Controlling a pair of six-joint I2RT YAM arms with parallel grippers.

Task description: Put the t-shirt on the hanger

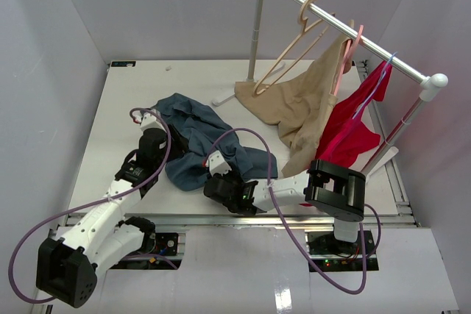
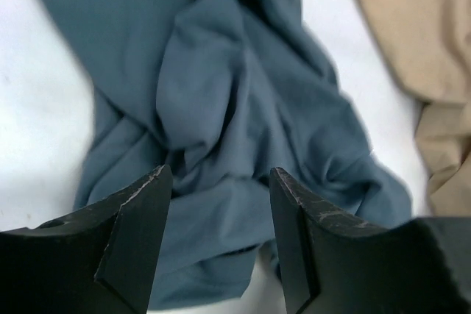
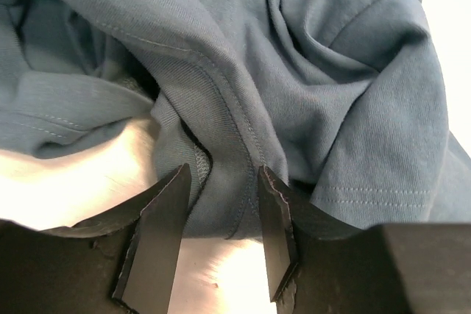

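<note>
The slate-blue t-shirt lies crumpled on the white table, roughly in the middle. My left gripper hovers at its left edge, jaws open over the bunched cloth, nothing pinched. My right gripper is at the shirt's near edge, open, its fingers either side of a seamed fold that stands up in a ridge. The pale wood-coloured hanger hangs bare on the rail at the back right, well away from both grippers.
On the same rail a pink hanger holds a tan garment, whose lower part rests on the table beside the t-shirt. A red garment hangs on a thin blue hanger. The rail's posts stand at back and right.
</note>
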